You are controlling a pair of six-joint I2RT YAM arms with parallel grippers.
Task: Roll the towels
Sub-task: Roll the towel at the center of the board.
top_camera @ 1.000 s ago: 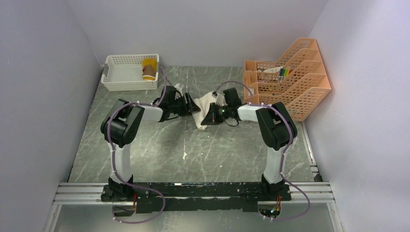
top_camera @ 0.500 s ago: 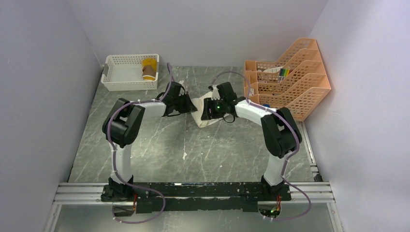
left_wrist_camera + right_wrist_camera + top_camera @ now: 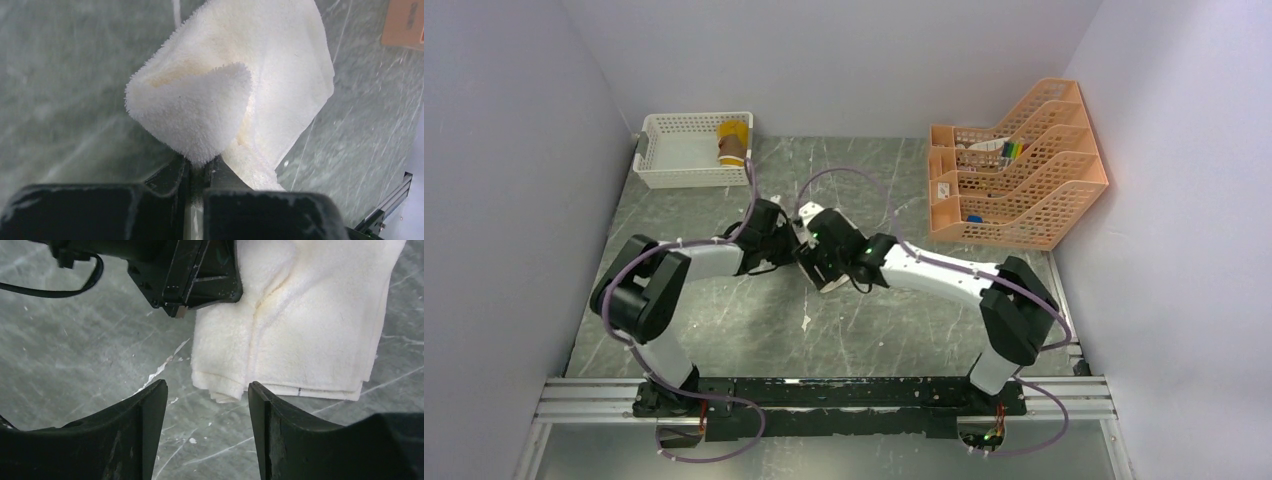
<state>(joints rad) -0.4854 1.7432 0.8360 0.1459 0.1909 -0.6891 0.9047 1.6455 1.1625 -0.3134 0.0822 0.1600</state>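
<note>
A folded cream towel (image 3: 305, 330) lies on the grey marble table, mostly hidden under the two wrists in the top view, where only a white corner (image 3: 830, 282) shows. My left gripper (image 3: 200, 162) is shut on a fold of that towel (image 3: 250, 85), which bunches up in front of its jaws. My right gripper (image 3: 207, 390) is open just off the towel's near edge, nothing between its fingers, with the left gripper's black body (image 3: 195, 270) across from it. The two grippers meet at mid-table, left gripper (image 3: 790, 243) and right gripper (image 3: 817, 262). A rolled mustard-yellow and brown towel (image 3: 734, 143) sits in the basket.
A white lattice basket (image 3: 674, 165) stands at the back left. An orange tiered file rack (image 3: 1024, 190) with small items stands at the back right. Purple cables loop above both arms. Grey walls close in on three sides.
The left gripper has shut on the cream towel and the right gripper has opened and let it go. Both wrists and the towel have shifted left and nearer.
</note>
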